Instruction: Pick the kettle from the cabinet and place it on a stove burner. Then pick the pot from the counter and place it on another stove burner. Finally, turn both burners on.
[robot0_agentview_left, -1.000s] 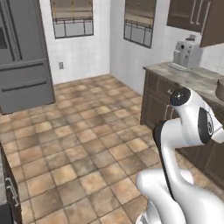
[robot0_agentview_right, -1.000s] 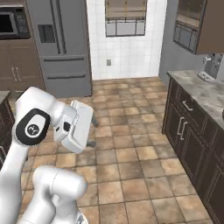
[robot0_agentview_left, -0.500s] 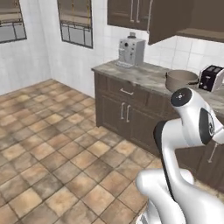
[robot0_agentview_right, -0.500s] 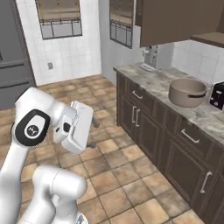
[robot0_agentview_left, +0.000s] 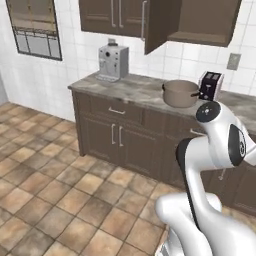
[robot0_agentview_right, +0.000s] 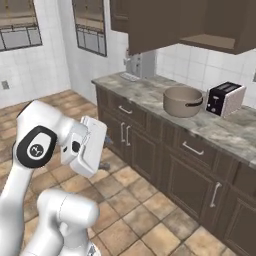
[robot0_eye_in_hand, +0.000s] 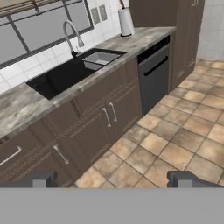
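Note:
The beige pot (robot0_agentview_left: 180, 93) (robot0_agentview_right: 183, 101) stands on the marble counter (robot0_agentview_left: 131, 89) (robot0_agentview_right: 145, 96), next to a toaster. Above it hangs the dark wall cabinet (robot0_agentview_left: 200, 20) (robot0_agentview_right: 210, 22) with one door (robot0_agentview_left: 161, 25) swung open; I see its shelf from slightly above and the kettle is hidden. The stove is out of view. My gripper (robot0_agentview_right: 106, 141) (robot0_eye_in_hand: 112, 179) is open with nothing between its fingers. It is held close to the arm, well short of the counter, over the tiled floor.
A coffee machine (robot0_agentview_left: 112, 61) (robot0_agentview_right: 135, 65) stands at the counter's left end and a toaster (robot0_agentview_left: 210, 86) (robot0_agentview_right: 225, 98) right of the pot. The hand view faces another counter with a sink (robot0_eye_in_hand: 74, 72), a faucet (robot0_eye_in_hand: 72, 37) and a dishwasher (robot0_eye_in_hand: 153, 74).
The whole picture has swung round with the base: fridge and windows have slid away, and the counter with the pot and open cabinet now lies ahead. The arm keeps its pose.

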